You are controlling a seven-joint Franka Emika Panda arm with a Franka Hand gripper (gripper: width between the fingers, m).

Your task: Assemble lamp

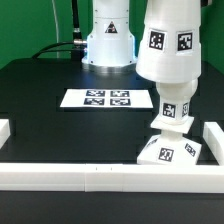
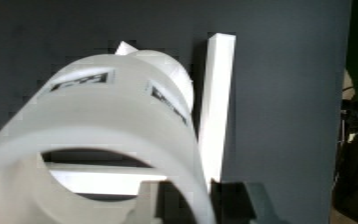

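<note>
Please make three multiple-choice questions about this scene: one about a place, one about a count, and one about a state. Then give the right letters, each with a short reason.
1. Where is the lamp shade?
A. flat on the table
B. raised above the bulb
C. on the marker board

2. How many tags show on the marker board?
A. two
B. four
C. six

3. How does the bulb stand?
A. upright on the base
B. lying beside the base
C. hanging from the gripper

Answers:
1 B: in the exterior view the shade hangs over the bulb, its rim around the bulb's top.
2 B: four square tags sit in two pairs.
3 A: the bulb rises straight from the base near the rail.
</note>
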